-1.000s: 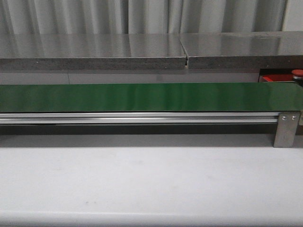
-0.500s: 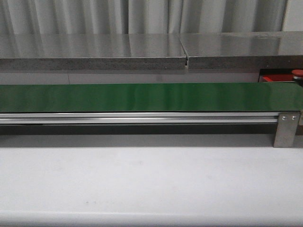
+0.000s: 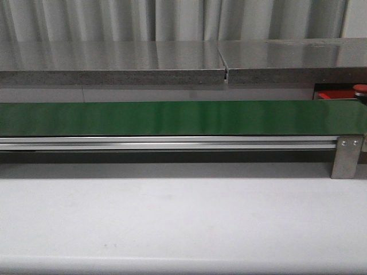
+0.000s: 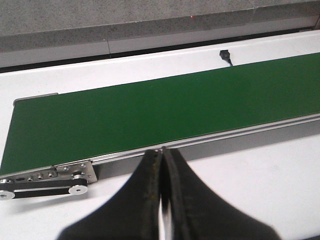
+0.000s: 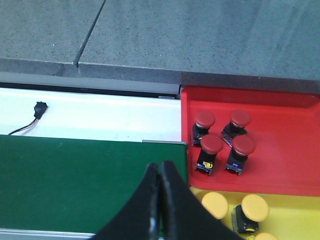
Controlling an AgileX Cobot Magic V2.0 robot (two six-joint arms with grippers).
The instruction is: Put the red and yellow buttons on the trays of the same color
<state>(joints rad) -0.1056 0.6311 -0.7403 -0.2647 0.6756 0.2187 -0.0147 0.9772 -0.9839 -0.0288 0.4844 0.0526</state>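
**A:** Buttons are sitting in the trays already, operator. In the right wrist view you are looking at four red buttons [image 5: 223, 140] clustered in the red tray [image 5: 290, 150], and at least three yellow buttons [image 5: 235, 207] lying in the yellow tray [image 5: 300, 220] on its nearer side. Both trays are butting against the right end of the green belt [image 5: 75, 180].

**B:** Where are your fingers sitting against those?

**A:** Your right gripper [image 5: 160, 200] is hanging over the belt's right end with its jaws pressed together, holding nothing; the trays are lying just to its right, the red one farther off. Your left gripper [image 4: 162, 195] is likewise closed and empty, hovering near the belt's left end [image 4: 150, 115], well apart from the trays. So your right arm is the nearer one.

**B:** Anything on the belt to pick?

**A:** Nothing is showing on it in any view. In the front view only a sliver of the red tray [image 3: 331, 95] and one red cap [image 3: 360, 89] are peeking in at the far right.

**B:** And compared with a moment ago?

**A:** Your right gripper has moved and is higher now; the front view is matching the earlier frames, belt bare.
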